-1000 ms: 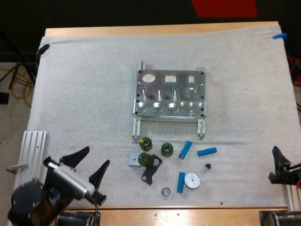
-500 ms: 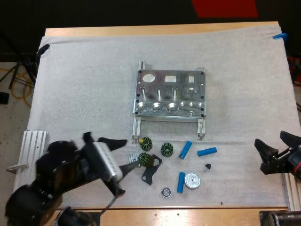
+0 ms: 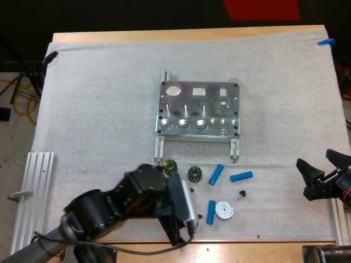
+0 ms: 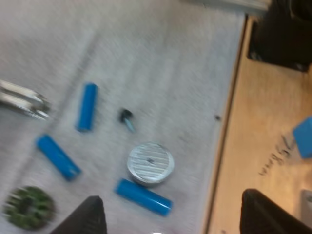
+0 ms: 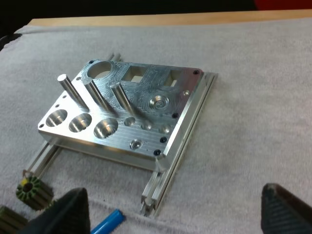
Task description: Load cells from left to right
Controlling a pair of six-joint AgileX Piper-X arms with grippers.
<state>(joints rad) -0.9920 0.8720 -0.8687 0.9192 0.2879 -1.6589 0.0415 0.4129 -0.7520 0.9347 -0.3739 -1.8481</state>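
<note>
The metal fixture (image 3: 198,108) lies mid-mat, with three large round pockets along its front left (image 5: 80,123). Three blue cylinders lie in front of it: two (image 3: 216,174) (image 3: 241,176) side by side and one (image 3: 211,212) beside a round silver disc (image 3: 224,210). My left arm (image 3: 137,200) reaches across the front of the mat. Its gripper (image 4: 175,219) hangs open above the nearest blue cylinder (image 4: 143,197) and the disc (image 4: 150,162), holding nothing. My right gripper (image 3: 318,165) stands open at the mat's right edge, facing the fixture (image 5: 126,112).
Two green stators (image 3: 171,167) (image 3: 194,174) and a small dark knob (image 3: 241,194) lie among the cylinders. The left arm covers other small parts. A ribbed aluminium rail (image 3: 33,192) lies at the front left. The table's wooden front edge (image 4: 253,146) is close by.
My left arm has swung right from the front left corner to over the loose parts, hiding the black bracket and the finned block. My right gripper moved inward, then stayed.
</note>
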